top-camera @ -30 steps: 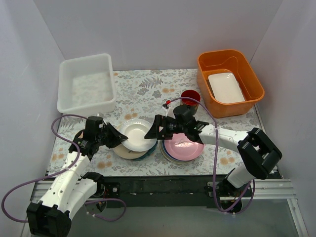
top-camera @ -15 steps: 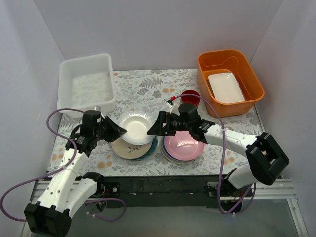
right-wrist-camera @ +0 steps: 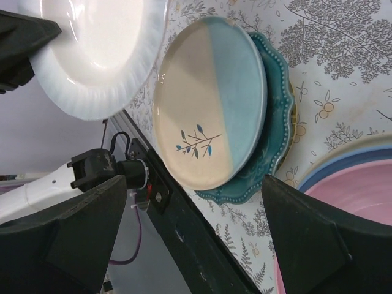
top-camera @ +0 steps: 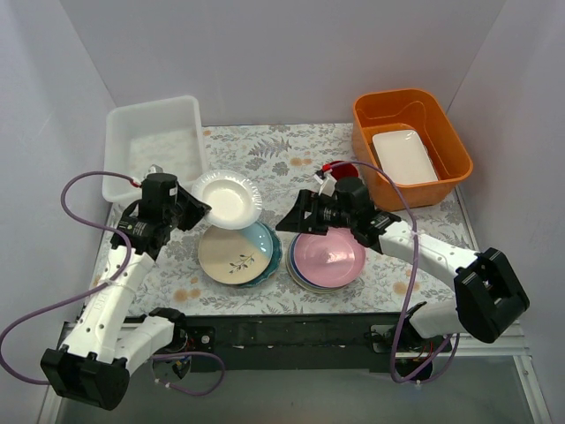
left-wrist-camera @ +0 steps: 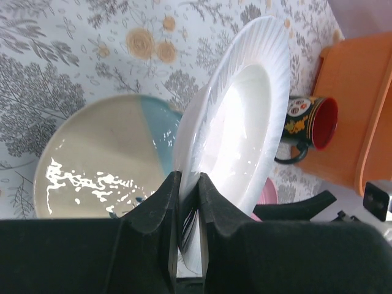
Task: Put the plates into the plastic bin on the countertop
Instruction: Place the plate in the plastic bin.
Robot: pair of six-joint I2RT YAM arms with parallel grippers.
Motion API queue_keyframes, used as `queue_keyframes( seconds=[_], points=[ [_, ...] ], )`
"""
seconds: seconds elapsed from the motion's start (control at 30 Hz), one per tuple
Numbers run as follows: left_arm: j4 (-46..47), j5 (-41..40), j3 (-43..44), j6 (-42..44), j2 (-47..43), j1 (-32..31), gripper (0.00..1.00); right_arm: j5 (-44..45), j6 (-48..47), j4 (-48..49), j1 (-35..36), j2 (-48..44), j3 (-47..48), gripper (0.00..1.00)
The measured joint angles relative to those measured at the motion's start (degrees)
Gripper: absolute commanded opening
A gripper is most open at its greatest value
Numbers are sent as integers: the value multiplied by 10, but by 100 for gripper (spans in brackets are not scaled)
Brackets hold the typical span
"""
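The plastic bin [top-camera: 152, 104] stands at the far left corner of the table [top-camera: 265, 155]. Just to its near right, the left hand [top-camera: 190, 212] is clamped on the rim of a white fluted plate [top-camera: 228, 199]. The plate is carried tilted above the table, between the bin and the cream-and-teal plate [top-camera: 237, 252] that tops the left stack. A glazed plate like this is probably stiff, slick and easy to chip, with some weight hanging off a two-finger pinch. The rim hold looks right, but it wants the fingers well over the lip and a low, gentle set-down. Further right, the right hand [top-camera: 287, 221] hovers with its fingers spread wide, holding nothing, by the left edge of the stack topped by a pink plate [top-camera: 331, 256].
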Motion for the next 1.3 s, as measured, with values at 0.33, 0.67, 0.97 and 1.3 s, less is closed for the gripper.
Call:
queue_keyframes(
  seconds=[0.33, 0.67, 0.97, 1.3],
  points=[
    [34, -85, 40, -18, 74, 0, 0, -10, -32, -35, -28, -15, 1, 98],
    [65, -106, 108, -13, 154, 3, 0, -10, -42, -50, -42, -45, -18, 98],
    [103, -94, 151, 16, 204, 61, 0, -21, -41, -43, -44, -34, -12, 98],
    [117, -63, 218, 3, 313, 140, 0, -24, -41, -43, -44, -18, -11, 98]
  ],
)
